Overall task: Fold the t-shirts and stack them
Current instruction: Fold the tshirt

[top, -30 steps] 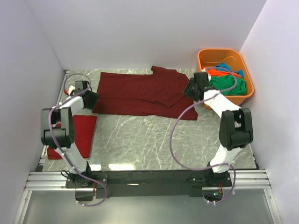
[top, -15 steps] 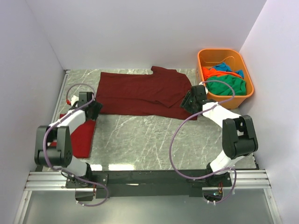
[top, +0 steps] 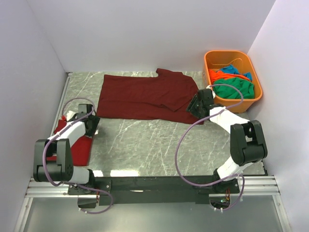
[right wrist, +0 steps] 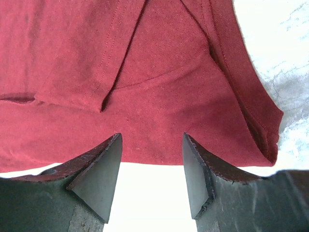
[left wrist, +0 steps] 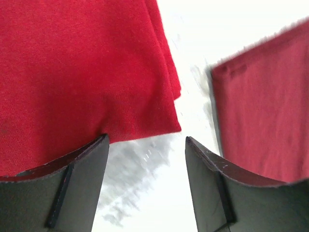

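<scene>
So the dark maroon t-shirt (top: 145, 96) is spread flat at the far middle of the table (top: 145, 140), the folded bright red t-shirt (top: 83, 147) is parked by the left edge, and the left gripper (top: 91, 124) and right gripper (top: 197, 104) are both held open, over the red corner and the maroon's right hem respectively.

Dark maroon t-shirt (top: 140, 96), plain; bright red t-shirt (top: 83, 147), plain. The table (top: 145, 145) is grey marble-patterned with white veins. Orange plastic tub (top: 245, 103) with a green t-shirt (top: 239, 89), an orange t-shirt (top: 219, 76) and a blue t-shirt (top: 232, 69), all unpatterned; left arm (top: 72, 128) and right arm (top: 224, 116) are black and white, with purple cables (top: 176, 145).
</scene>
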Controlling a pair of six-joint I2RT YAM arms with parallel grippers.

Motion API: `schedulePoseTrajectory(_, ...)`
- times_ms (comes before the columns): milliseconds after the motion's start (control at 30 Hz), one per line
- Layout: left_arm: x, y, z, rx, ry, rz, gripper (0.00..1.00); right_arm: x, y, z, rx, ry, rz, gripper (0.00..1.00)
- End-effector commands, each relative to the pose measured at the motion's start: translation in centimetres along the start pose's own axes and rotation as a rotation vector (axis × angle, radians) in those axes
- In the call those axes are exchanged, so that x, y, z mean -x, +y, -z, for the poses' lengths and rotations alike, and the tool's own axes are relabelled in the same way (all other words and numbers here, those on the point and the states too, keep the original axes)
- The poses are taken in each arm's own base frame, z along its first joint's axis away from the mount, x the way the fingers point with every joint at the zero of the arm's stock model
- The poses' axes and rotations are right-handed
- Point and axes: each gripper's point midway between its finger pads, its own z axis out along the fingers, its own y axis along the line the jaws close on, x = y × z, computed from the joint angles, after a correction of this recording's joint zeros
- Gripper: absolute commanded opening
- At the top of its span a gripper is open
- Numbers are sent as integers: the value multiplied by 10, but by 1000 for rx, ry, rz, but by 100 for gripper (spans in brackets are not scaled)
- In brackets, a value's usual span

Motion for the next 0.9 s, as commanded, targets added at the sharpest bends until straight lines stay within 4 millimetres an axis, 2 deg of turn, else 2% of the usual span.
schedulePoseTrajectory(0, 20, 20, -2, 59, -60, 38, 70, 14, 6, 12, 18, -61, -9, 60)
schedulePoseTrajectory(100, 28, 25, -2, 60, -72, 57, 70, 13, 4, 13, 16, -61, -6, 60)
schedulePoseTrajectory(200, 34, 19, 0, 27, -82, 53, 69, 12, 4, 13, 15, -58, -8, 60)
schedulePoseTrajectory(367, 38, -9, 13, -73, -79, 38, 67, 15, -1, 14, -5, -64, -11, 59)
schedulePoseTrajectory(400, 37, -13, 16, -80, -82, 40, 67, 15, -2, 15, -10, -67, -12, 59)
schedulePoseTrajectory(433, 33, -25, 24, -107, -87, 30, 67, 16, -2, 15, -11, -69, -14, 59)
schedulePoseTrajectory(500, 34, -33, 29, -109, -114, 55, 68, 19, -5, 17, -27, -78, -22, 59)
schedulePoseTrajectory(533, 25, -38, 29, -100, -102, 47, 68, 19, -5, 18, -31, -78, -24, 59)
schedulePoseTrajectory(667, 19, -41, 14, -24, -81, 89, 66, 21, -12, 20, -50, -80, -39, 58)
schedulePoseTrajectory(700, 21, -50, 13, -33, -82, 90, 66, 22, -13, 21, -50, -83, -43, 58)
schedulePoseTrajectory(867, 15, -59, -13, 0, -76, 83, 65, 23, -17, 21, -60, -81, -51, 57)
